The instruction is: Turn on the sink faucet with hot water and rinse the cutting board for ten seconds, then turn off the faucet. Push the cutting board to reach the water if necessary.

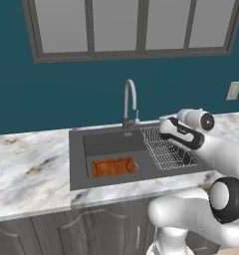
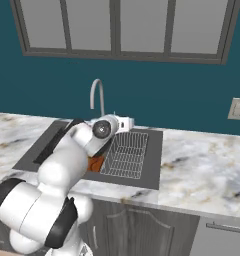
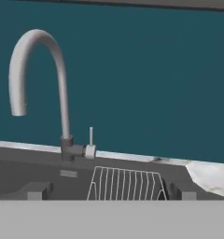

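Observation:
The sink faucet (image 1: 130, 99) is a grey gooseneck at the back of the dark sink (image 1: 77, 164), and no water shows at its spout. An orange-brown cutting board (image 1: 114, 167) lies flat on the basin floor, front left. My gripper (image 1: 164, 128) hovers over the wire rack, right of the faucet and pointing at the back wall. In the hand view the faucet (image 3: 62, 93) stands left of centre with its small lever (image 3: 90, 140) upright. The gripper (image 3: 109, 191) is open, with its fingertips (image 3: 37, 190) far apart and nothing between them. In the right base view my arm partly hides the cutting board (image 2: 96, 163).
A wire dish rack (image 1: 167, 148) fills the right half of the sink. Marble counter (image 1: 27, 164) runs to both sides. A teal wall with a window rises close behind the faucet. Wall outlets (image 1: 234, 90) sit at the right. Cabinet doors (image 1: 86, 231) are below the counter.

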### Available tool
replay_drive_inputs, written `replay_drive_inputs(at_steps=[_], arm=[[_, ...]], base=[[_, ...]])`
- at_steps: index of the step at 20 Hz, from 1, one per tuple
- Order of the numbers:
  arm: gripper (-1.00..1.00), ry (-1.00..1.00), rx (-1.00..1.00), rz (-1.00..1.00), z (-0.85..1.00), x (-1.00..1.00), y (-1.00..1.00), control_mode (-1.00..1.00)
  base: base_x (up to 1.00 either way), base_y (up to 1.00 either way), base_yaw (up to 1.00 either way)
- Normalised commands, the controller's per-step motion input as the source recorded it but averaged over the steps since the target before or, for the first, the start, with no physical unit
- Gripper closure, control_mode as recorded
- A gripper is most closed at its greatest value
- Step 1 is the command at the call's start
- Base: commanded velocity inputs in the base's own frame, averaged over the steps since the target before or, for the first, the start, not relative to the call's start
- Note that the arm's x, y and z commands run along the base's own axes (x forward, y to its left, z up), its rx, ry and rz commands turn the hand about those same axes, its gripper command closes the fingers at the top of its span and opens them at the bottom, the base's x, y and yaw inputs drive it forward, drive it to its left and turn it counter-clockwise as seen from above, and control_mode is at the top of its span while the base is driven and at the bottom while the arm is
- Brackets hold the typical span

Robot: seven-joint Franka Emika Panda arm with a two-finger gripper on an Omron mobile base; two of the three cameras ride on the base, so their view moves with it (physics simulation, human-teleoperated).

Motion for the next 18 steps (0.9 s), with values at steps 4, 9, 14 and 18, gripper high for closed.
replay_drive_inputs(at_steps=[4, 9, 14, 18], arm=[[-1.0, 0.0, 0.0, 0.02, -0.36, 0.24, 0.08, -1.0], [-1.0, 0.0, 0.0, 0.01, -0.34, 0.31, 0.12, -1.0], [-1.0, 0.0, 0.0, 0.0, -0.24, 0.25, 0.19, -1.0], [-1.0, 0.0, 0.0, 0.0, -0.1, 0.21, 0.25, -1.0]], base=[[0.0, 0.0, 0.0], [0.0, 0.0, 0.0], [0.0, 0.0, 0.0], [0.0, 0.0, 0.0]])
